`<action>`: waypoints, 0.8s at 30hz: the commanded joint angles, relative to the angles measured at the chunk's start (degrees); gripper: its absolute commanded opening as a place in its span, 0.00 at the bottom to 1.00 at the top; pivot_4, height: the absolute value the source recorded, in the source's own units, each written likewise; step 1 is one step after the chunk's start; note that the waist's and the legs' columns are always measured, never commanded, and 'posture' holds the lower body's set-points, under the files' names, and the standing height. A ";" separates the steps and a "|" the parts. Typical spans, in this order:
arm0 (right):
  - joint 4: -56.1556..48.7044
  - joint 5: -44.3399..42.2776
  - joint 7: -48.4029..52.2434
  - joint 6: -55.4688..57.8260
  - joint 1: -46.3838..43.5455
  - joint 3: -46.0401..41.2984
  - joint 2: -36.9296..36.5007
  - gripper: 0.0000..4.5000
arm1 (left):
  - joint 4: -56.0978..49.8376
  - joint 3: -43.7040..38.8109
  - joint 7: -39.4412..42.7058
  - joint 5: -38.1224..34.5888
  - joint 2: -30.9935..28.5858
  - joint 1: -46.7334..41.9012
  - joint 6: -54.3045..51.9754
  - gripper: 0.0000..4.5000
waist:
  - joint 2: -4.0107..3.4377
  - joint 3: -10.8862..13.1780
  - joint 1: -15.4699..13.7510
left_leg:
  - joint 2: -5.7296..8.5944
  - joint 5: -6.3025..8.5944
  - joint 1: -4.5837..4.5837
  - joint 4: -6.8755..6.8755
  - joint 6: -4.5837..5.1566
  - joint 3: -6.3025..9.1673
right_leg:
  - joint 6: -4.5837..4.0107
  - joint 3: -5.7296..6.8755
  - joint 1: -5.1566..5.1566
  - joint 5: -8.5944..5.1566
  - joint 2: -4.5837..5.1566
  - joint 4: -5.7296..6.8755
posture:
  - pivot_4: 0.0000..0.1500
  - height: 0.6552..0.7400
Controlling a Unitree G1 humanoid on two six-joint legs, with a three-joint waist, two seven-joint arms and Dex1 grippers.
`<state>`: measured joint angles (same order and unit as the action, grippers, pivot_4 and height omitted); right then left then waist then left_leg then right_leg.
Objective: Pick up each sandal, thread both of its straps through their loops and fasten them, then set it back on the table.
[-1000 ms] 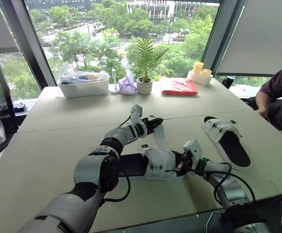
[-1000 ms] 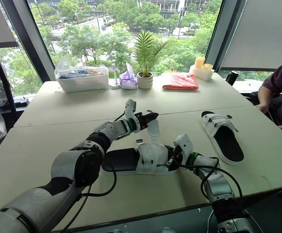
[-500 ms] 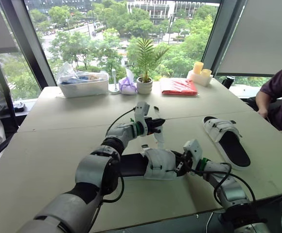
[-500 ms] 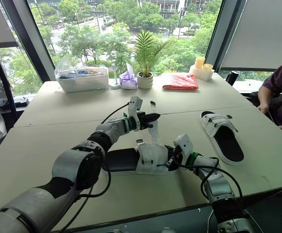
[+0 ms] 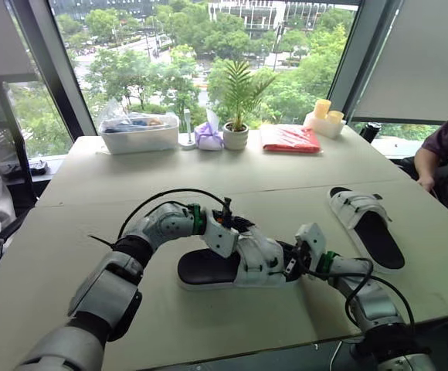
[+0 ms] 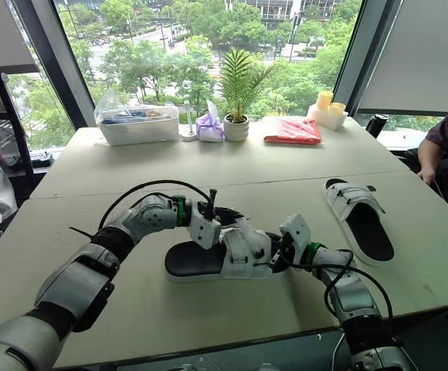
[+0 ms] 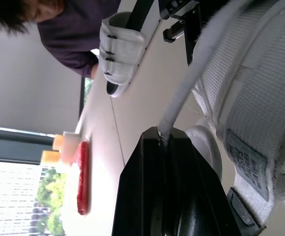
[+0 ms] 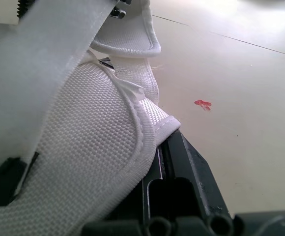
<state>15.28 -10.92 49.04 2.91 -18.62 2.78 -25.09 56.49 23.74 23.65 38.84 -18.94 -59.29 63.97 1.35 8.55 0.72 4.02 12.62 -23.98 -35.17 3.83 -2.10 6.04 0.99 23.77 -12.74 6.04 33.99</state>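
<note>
The left gripper (image 5: 225, 222) held the strap (image 7: 184, 88) high a moment ago. It has now come down onto the near sandal (image 5: 208, 269) at the table's (image 5: 93, 201) centre, closed tight on the strap — fastening seems close. The right gripper (image 5: 292, 261) pinches the sandal's right end.

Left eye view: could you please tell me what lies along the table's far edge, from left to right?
Clear plastic container, purple pouch, potted plant, red packet, yellow candles.
</note>
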 commanded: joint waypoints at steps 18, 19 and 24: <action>8.17 2.52 1.28 0.88 -1.21 1.82 -0.48 0.00 | -8.24 -5.24 12.68 -32.66 -1.42 4.60 -18.44 0.76 | -0.05 -0.02 0.26 | -0.03 0.00 0.12 -0.30 0.00 0.00 | 0.35 1.49 -0.11 0.31 0.83 0.11 | 1.00 0.99; 8.30 2.51 1.33 0.82 -1.26 1.84 -0.53 0.00 | -14.26 -7.07 19.58 -40.86 -1.23 7.22 -28.74 0.76 | -0.11 0.01 0.48 | -0.04 0.00 0.15 -0.36 0.01 0.00 | 0.33 1.54 -0.17 0.31 0.86 0.10 | 1.00 0.99; 8.96 2.46 1.91 0.75 -1.48 2.08 -0.92 0.00 | -53.63 -10.77 26.18 -76.18 -5.79 19.05 -87.16 0.76 | -0.20 0.12 0.95 | -0.14 0.07 0.04 -0.61 0.12 0.07 | 0.30 1.69 -0.21 0.29 0.86 0.13 | 1.00 0.99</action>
<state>19.36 -10.91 51.50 1.47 -21.63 3.57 -25.35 13.87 14.81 49.85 -26.46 -24.51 -39.50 -9.46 1.15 8.67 1.66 3.89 12.70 -23.95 -35.83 3.95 -1.99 6.34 2.68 23.55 -12.45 6.90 34.13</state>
